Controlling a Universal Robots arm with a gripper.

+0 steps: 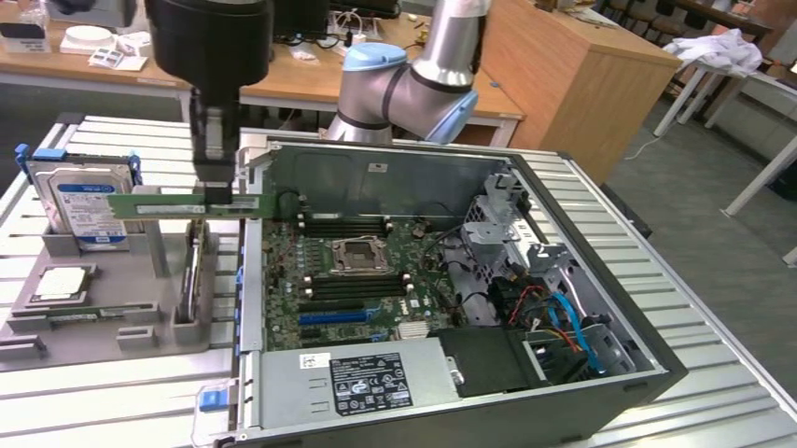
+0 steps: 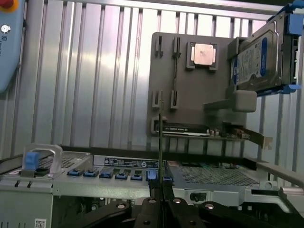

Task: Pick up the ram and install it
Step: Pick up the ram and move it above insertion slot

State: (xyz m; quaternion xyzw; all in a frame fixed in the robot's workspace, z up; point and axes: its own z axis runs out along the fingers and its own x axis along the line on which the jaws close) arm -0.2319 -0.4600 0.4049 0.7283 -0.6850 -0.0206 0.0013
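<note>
Pincer (image 1: 219, 198) clenched on the thin green circuit-board ram stick (image 1: 162, 205), which is held level in the air above the grey moulded tray (image 1: 112, 331). Close behind it stands the silver blue-labelled hard drive (image 1: 85, 201). The square silver processor chip (image 1: 59, 283) lies below. The near wall of the open grey computer case (image 1: 373, 173) separates the stick from the green motherboard (image 1: 361, 280). A ribbed metal surface (image 1: 112, 392) carries everything.

ram (image 1: 156, 204) above tray (image 1: 88, 347) edge | hard drive (image 1: 90, 201) upright in tray | case (image 1: 536, 411) to exterior view's right
</note>
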